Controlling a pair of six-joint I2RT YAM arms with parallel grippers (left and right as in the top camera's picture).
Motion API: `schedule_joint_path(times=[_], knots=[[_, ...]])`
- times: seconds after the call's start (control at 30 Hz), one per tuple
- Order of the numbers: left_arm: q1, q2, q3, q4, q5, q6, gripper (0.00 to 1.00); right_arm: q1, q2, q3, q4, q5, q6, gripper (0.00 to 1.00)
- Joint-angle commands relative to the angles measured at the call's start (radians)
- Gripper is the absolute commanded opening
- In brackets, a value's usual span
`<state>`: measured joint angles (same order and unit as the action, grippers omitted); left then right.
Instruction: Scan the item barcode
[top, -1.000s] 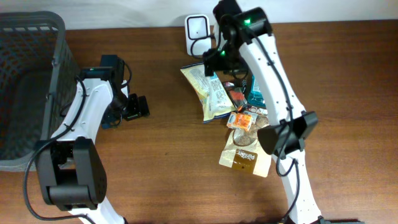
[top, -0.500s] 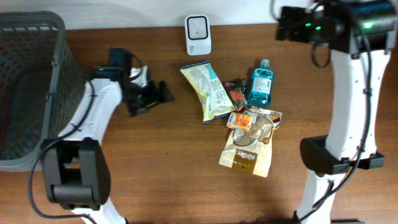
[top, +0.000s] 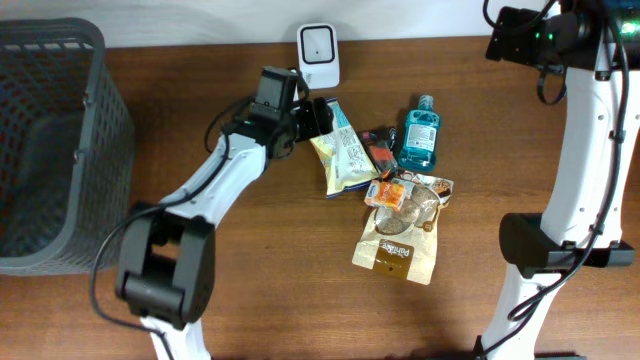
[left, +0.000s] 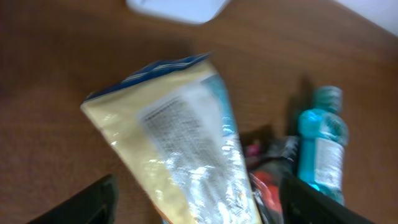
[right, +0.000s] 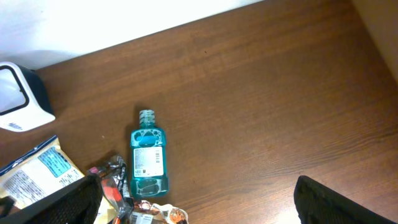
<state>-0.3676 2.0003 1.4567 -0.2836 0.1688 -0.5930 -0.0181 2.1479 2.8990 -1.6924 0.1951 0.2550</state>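
A yellow snack bag (top: 343, 155) lies label-up on the table, its printed panel facing the left wrist view (left: 186, 134). My left gripper (top: 312, 118) hovers over the bag's upper end. It is open (left: 198, 202), with one finger on each side of the bag and no grip on it. The white scanner (top: 318, 44) stands at the table's back edge, just beyond the bag. Far from the items, my right gripper (right: 199, 205) is raised at the back right and wide open, holding nothing.
A teal mouthwash bottle (top: 418, 135) lies to the right of the bag, with a red wrapper (top: 380, 152) between them. In front of them are an orange packet (top: 388, 192) and a brown pouch (top: 397, 250). A grey mesh basket (top: 100, 45) fills the far left.
My left arm has swung from the table's left side over to the snack bag, and its jaws have narrowed slightly. The right arm has risen from over the items to the back right, opening wider.
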Motion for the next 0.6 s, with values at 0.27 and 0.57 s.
schedule_joint_path(times=[0.27, 0.57], knots=[[-0.005, 0.183, 0.002, 0.172, -0.032, -0.207, 0.82, -0.002, 0.003, 0.000, -0.006, 0.019, 0.005, 0.98], [0.034, 0.112, 0.003, 0.140, 0.014, -0.050, 0.03, -0.002, 0.003, 0.000, -0.006, 0.019, 0.005, 0.98]])
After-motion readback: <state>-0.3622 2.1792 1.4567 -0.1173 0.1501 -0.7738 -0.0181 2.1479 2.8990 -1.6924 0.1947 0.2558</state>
